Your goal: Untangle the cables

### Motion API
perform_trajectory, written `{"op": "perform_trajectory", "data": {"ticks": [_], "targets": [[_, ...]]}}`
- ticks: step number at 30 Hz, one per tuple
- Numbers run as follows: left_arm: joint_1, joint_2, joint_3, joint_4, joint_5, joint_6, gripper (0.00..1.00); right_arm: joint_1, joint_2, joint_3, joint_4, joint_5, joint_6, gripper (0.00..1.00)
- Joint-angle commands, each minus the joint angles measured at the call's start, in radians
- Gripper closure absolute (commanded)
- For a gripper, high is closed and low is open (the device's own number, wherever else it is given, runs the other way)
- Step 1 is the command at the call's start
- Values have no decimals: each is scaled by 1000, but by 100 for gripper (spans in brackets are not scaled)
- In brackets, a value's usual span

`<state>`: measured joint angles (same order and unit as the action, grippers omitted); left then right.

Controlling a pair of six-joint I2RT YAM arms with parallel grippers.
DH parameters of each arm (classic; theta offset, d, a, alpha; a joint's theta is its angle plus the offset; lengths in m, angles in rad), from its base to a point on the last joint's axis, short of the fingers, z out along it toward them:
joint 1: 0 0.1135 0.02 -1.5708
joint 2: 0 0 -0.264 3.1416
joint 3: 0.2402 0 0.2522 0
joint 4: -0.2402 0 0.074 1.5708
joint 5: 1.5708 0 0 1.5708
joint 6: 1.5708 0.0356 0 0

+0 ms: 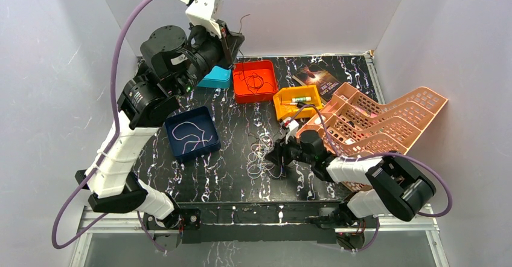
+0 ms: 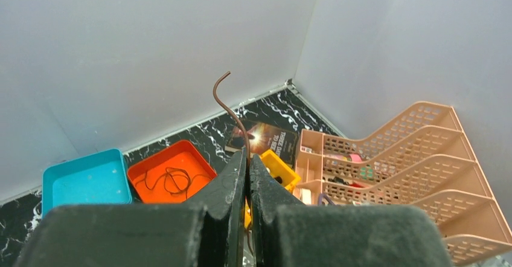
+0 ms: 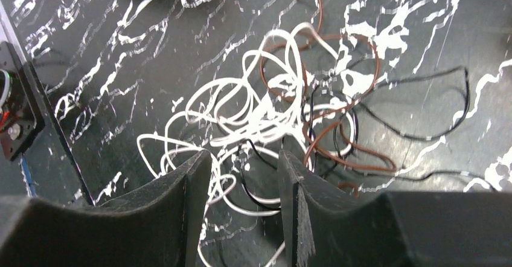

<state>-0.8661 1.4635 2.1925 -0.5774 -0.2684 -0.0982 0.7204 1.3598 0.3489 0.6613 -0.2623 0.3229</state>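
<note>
- Nearest the arms, the right pincer point(image 3: 243, 158) sits low over the cables point(image 3: 265, 116), which lie in a heap mid-counter point(image 3: 422, 31). Its jaws stand partly apart and hold nothing.
- White and black strands both run through that gap. Closing here would likely pinch several at once, and the whole knot would drag along.
- Brown loops point(image 3: 338, 128) thread through the white ones, so a straight pull upward could cinch the snarl tighter rather than free a strand.
- Further back, the navy tray point(image 1: 212, 128) holds one pale cable point(image 1: 187, 135), well apart from the heap.
- Higher up and beyond, the left pincer point(image 2: 248, 164) is clamped shut on a thin brown cable point(image 2: 234, 124), its tip curling above the jaws.
- A wire that springy might slip or flick aside on release and miss the orange tray point(image 1: 236, 86), which already holds a dark coil point(image 1: 255, 81).
</note>
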Motion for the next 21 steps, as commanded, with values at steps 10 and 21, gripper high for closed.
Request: {"op": "perform_trajectory", "data": {"ticks": [10,21], "targets": [[5,-30,27,136,-114,108,100,5,-81,-76,12,11,7,46],[5,-52,-34,139,-124,114,100,5,-234,-36,-107,24,0,39]]}}
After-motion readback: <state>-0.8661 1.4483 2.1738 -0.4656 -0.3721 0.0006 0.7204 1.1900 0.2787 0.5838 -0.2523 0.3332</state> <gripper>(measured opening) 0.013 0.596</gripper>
